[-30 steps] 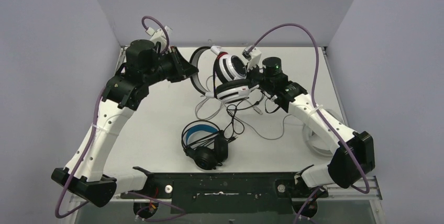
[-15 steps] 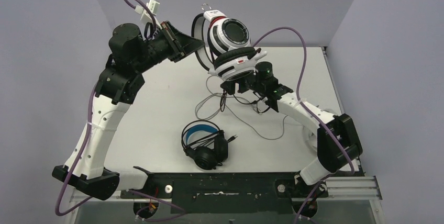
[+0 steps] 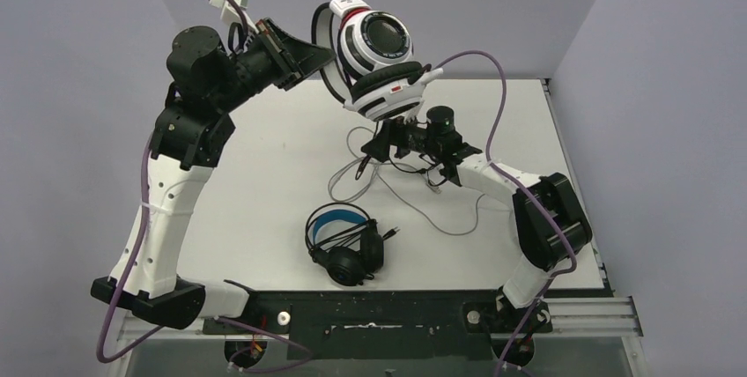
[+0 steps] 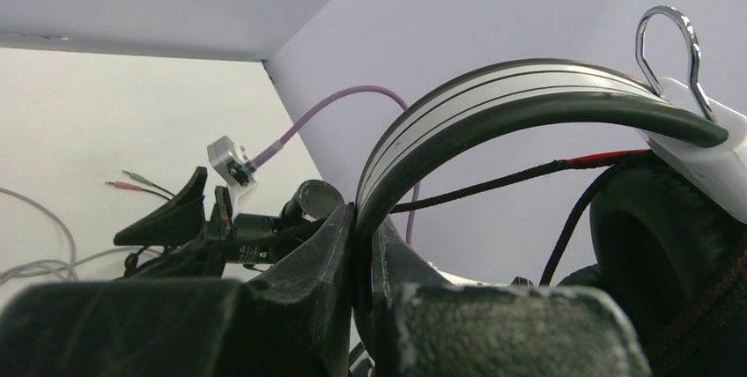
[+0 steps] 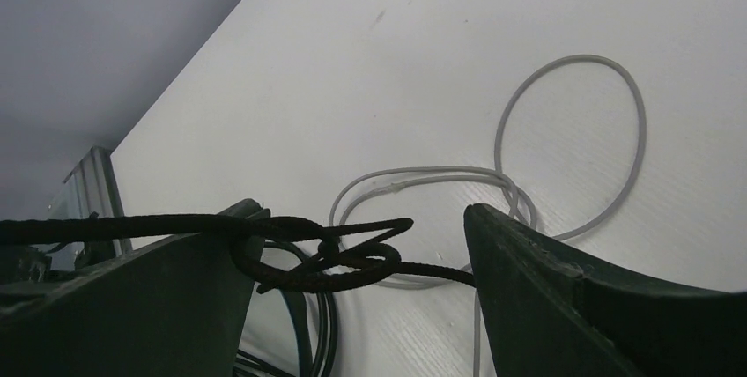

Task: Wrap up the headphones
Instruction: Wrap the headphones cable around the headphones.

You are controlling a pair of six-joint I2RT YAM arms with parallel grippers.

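A white headset [image 3: 379,51] with black ear-cup centres hangs high over the back of the table. My left gripper [image 3: 319,62] is shut on its striped headband [image 4: 493,99], which sits pinched between the jaws [image 4: 366,218]. Its black braided cable [image 5: 335,254] drops in a tangled knot between the fingers of my right gripper [image 5: 361,218], which is open just under the headset [image 3: 377,150]. A black headset [image 3: 343,240] with a blue-lined headband lies on the table near the front edge.
Pale grey cable loops [image 3: 348,179] lie on the white table [image 3: 264,183] under the right gripper, trailing right. A metal clip [image 4: 669,42] sits on the lifted headband. Grey walls close in the back and sides.
The left arm has lifted the white headset up off the table. The right gripper has opened and moved left under it, with the black cable now loose between its fingers.
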